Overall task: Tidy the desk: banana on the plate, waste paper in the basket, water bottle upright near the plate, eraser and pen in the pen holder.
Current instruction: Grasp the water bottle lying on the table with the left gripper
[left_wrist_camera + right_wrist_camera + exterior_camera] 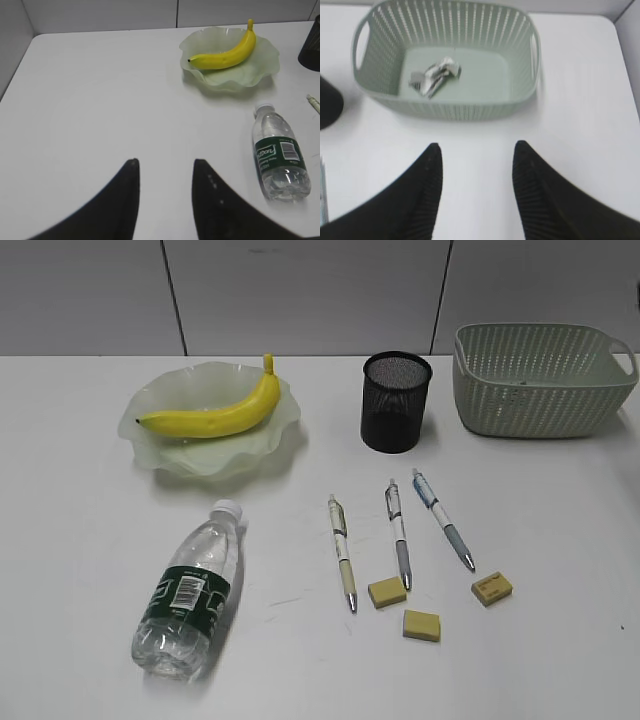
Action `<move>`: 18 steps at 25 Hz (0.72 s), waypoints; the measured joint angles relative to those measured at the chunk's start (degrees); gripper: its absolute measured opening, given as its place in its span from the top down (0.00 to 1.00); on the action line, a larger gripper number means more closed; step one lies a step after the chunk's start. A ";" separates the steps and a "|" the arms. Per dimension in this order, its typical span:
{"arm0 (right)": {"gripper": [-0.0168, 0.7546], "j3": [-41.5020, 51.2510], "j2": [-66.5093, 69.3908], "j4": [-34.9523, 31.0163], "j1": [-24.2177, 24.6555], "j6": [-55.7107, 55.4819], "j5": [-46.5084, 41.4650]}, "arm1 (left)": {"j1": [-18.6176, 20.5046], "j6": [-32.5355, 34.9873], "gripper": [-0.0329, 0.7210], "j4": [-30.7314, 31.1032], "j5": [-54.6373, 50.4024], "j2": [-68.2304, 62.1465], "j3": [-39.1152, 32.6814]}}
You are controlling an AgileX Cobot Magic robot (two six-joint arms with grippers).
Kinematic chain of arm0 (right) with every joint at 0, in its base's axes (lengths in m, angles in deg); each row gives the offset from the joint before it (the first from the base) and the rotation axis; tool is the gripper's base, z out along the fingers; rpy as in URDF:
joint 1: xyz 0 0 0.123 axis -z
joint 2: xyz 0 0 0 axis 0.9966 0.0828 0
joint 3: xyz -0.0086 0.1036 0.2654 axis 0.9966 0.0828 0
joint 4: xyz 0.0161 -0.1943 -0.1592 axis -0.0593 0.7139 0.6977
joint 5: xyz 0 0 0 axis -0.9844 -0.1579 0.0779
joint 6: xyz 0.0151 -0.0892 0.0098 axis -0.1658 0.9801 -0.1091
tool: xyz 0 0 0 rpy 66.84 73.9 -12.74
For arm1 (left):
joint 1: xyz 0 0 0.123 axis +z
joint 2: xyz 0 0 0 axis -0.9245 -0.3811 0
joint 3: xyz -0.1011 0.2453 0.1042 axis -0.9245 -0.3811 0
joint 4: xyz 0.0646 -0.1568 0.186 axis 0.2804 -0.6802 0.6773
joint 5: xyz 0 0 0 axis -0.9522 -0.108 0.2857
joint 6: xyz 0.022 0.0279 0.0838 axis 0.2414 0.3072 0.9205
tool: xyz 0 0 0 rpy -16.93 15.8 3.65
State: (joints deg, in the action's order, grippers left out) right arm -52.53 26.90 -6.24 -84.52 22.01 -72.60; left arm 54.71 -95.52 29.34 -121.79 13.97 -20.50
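The banana [215, 416] lies on the pale-green ruffled plate [160, 455] at the back left; both also show in the left wrist view, banana [225, 54] on plate [260, 70]. The water bottle [192, 590] lies on its side in front of the plate, cap toward it, and shows in the left wrist view [280, 152]. Three pens [399, 533] and three yellow erasers [421, 625] lie on the desk [80, 560]. The black pen holder [395, 400] stands empty-looking. The waste paper [434, 75] lies inside the basket [450, 107]. My left gripper [162, 162] and right gripper [476, 146] are open, empty, above bare desk.
The basket [540, 390] stands at the back right, beside the pen holder. A grey panelled wall runs behind the desk. Neither arm shows in the exterior view. A dark edge of the pen holder [327, 107] shows at the left of the right wrist view.
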 joint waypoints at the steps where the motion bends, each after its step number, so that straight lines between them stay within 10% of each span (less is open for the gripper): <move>1: 0.50 4.24 -4.17 0.00 -0.13 0.00 -0.61 | 0.00 0.00 0.61 0.00 0.00 0.00 0.00; 8: 0.51 25.96 -35.54 0.00 -0.43 0.00 -13.23 | 0.00 0.00 0.64 0.00 0.00 0.00 0.00; 18: 0.51 33.62 -74.99 -1.78 -0.43 0.43 -34.59 | 0.00 0.00 0.64 -0.02 0.05 0.00 0.00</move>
State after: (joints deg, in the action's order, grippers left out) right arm -18.91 -48.09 -8.02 -84.94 22.44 -107.19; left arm 54.71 -95.52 29.32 -121.74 13.97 -20.50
